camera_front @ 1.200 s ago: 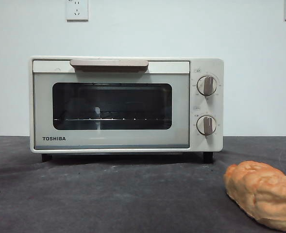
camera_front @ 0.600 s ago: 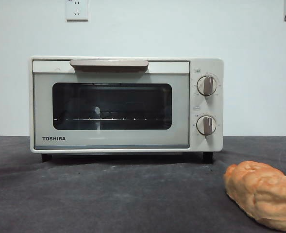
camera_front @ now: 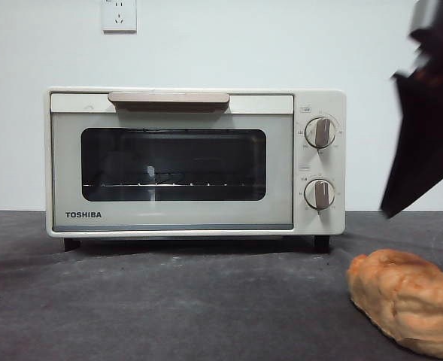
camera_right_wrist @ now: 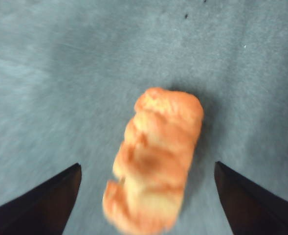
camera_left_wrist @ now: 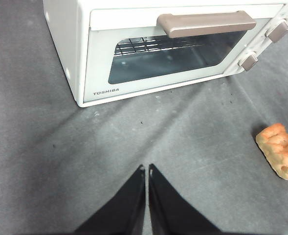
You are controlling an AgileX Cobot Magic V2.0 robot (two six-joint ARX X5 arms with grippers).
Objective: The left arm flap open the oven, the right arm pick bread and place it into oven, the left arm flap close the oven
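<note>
Oven (camera_front: 195,162) stands at the left on the table (camera_front: 168,301), its door shut and its handle (camera_front: 168,98) untouched. The left gripper (camera_left_wrist: 146,170) hangs in front of it, jaws pressed together and holding nothing. At the right lies the bread (camera_front: 409,299), well apart from the oven. The right gripper (camera_right_wrist: 146,169) hovers above it, jaws spread wide on both sides. The bread looks light and soft, so I think a gentle grip across its middle is best.
</note>
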